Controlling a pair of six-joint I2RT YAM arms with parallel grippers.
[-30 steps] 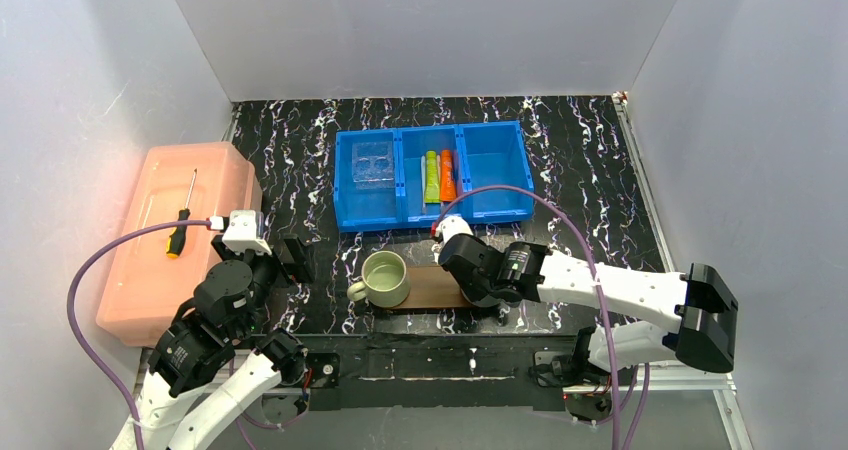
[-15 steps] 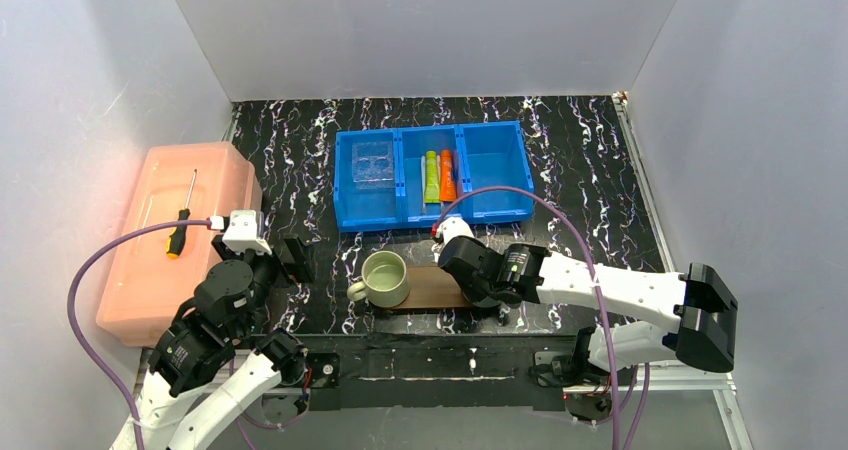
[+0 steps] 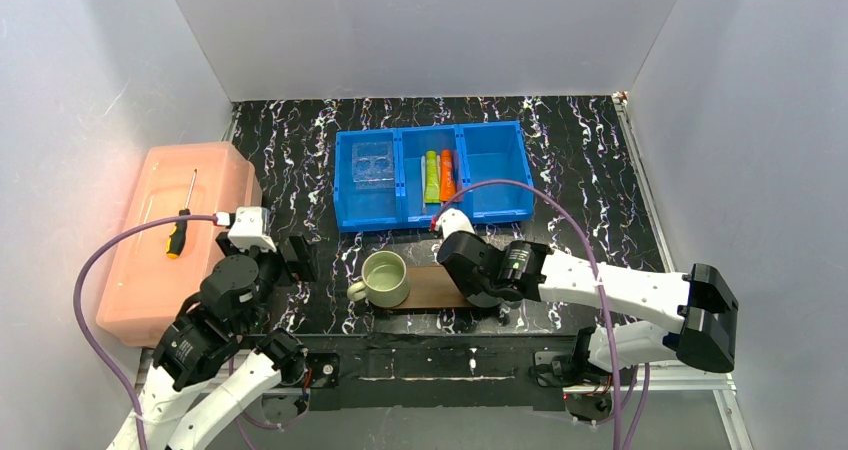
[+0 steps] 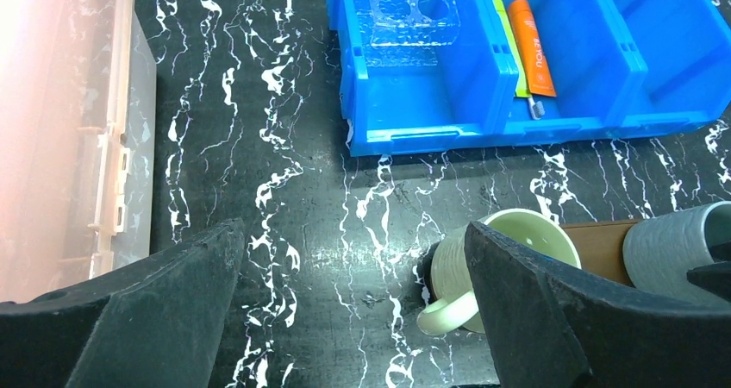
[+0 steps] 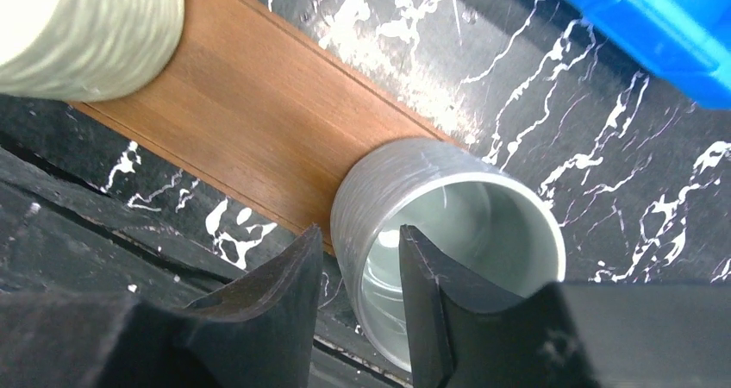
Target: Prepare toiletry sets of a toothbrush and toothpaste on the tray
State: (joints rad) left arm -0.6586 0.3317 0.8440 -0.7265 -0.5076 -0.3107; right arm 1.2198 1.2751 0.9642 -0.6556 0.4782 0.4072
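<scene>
The dark-brown tray (image 3: 435, 288) (image 5: 259, 121) lies near the front edge. A pale green mug (image 3: 385, 278) (image 4: 526, 233) stands on its left end. A grey mug (image 5: 448, 224) (image 4: 672, 241) stands on its right end. My right gripper (image 5: 360, 237) (image 3: 470, 280) is open astride the grey mug's near wall, one finger inside, one outside, with small gaps. The lime-green tube (image 3: 431, 176) (image 4: 509, 47) and orange tube (image 3: 447, 174) (image 4: 532, 58) lie in the blue bin's middle compartment, with a pale toothbrush tip (image 4: 534, 106) beside them. My left gripper (image 4: 352, 233) (image 3: 293, 255) hangs wide open and empty, left of the green mug.
The blue three-compartment bin (image 3: 400, 215) sits behind the tray, with a clear plastic holder (image 3: 373, 165) in its left compartment. A pink lidded box (image 3: 150, 270) with a screwdriver (image 3: 182, 225) on top fills the left side. White walls enclose the table.
My right gripper's jaws have spread apart, loosening from the grey mug's wall. The left arm has shifted slightly to the right.
</scene>
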